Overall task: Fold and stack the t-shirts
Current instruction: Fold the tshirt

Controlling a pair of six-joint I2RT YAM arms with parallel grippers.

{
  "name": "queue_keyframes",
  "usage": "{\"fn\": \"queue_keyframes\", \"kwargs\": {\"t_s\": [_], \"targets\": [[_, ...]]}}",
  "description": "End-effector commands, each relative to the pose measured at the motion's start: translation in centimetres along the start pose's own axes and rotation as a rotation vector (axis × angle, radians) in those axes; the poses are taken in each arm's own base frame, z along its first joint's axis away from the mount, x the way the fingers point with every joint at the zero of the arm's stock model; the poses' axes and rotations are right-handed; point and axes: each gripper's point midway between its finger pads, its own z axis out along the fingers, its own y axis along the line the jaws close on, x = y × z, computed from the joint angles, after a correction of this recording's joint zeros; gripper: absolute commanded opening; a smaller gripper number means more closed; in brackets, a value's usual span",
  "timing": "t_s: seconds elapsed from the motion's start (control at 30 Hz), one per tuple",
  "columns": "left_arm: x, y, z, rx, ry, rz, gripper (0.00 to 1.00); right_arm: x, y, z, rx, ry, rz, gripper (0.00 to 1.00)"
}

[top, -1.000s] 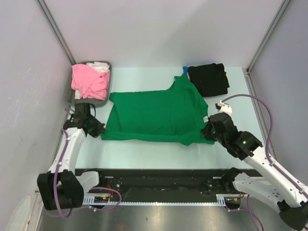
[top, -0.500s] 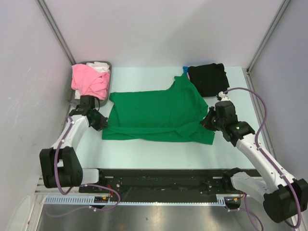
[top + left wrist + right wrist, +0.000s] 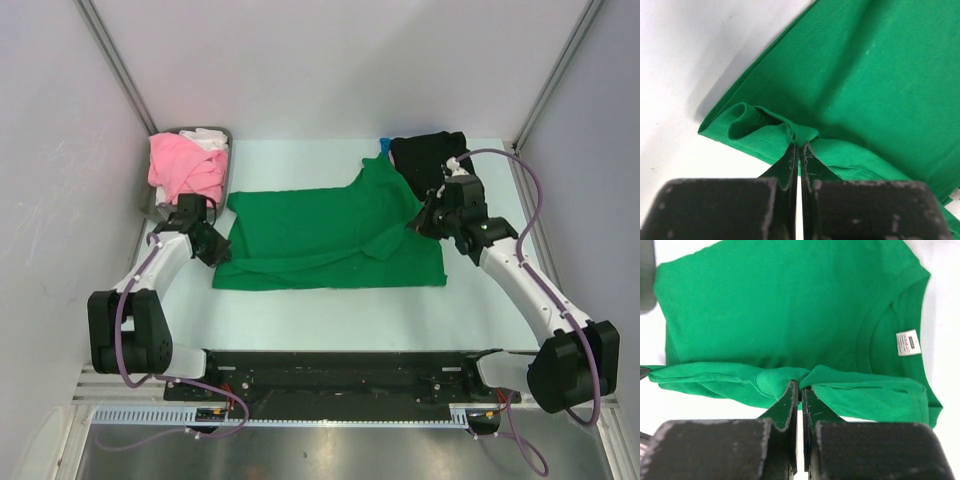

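The green t-shirt (image 3: 320,235) lies across the middle of the table, its near edge lifted and doubled over. My left gripper (image 3: 212,246) is shut on the shirt's left hem (image 3: 799,136). My right gripper (image 3: 420,222) is shut on the fabric at the shirt's right side (image 3: 801,377), near the collar with its white neck label (image 3: 908,342). A folded black t-shirt (image 3: 432,163) lies at the back right with a bit of blue t-shirt (image 3: 385,146) showing beside it. Pink (image 3: 183,168) and white (image 3: 208,138) t-shirts are bunched in the tray.
The dark grey tray (image 3: 222,186) stands at the back left, close behind my left gripper. Grey walls close in the table on the left, right and back. The black rail with the arm bases (image 3: 340,375) runs along the near edge.
Both grippers have moved away from the near edge toward the back, carrying the shirt's near edge over the body. The right gripper has travelled furthest, up beside the black shirt.
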Motion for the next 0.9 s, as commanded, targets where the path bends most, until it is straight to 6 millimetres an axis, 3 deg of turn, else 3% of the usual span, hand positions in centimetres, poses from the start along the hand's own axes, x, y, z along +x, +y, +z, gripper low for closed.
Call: {"fn": "queue_keyframes", "kwargs": {"t_s": [0.0, 0.27, 0.5, 0.7, 0.73, 0.87], "targets": [[0.2, 0.1, 0.3, 0.014, -0.010, 0.009, 0.00, -3.0, 2.8, -0.2, -0.099, -0.055, -0.027, 0.00], [0.9, 0.5, 0.8, 0.013, 0.002, 0.004, 0.00, -3.3, 5.1, 1.5, -0.131, -0.018, -0.072, 0.00], [1.0, 0.6, 0.8, 0.013, 0.008, 0.001, 0.00, -3.6, 5.2, 3.5, -0.120, 0.004, -0.074, 0.00], [0.4, 0.7, 0.7, -0.004, -0.005, -0.027, 0.00, -3.3, 4.1, 6.9, -0.081, 0.037, -0.045, 0.00], [0.3, 0.8, 0.7, -0.008, -0.007, -0.036, 0.00, -2.7, 3.6, 8.3, -0.067, 0.065, -0.039, 0.00], [-0.6, 0.0, 1.0, -0.007, -0.012, -0.069, 0.00, -4.4, 4.0, 11.2, -0.065, 0.057, -0.010, 0.00]]}}
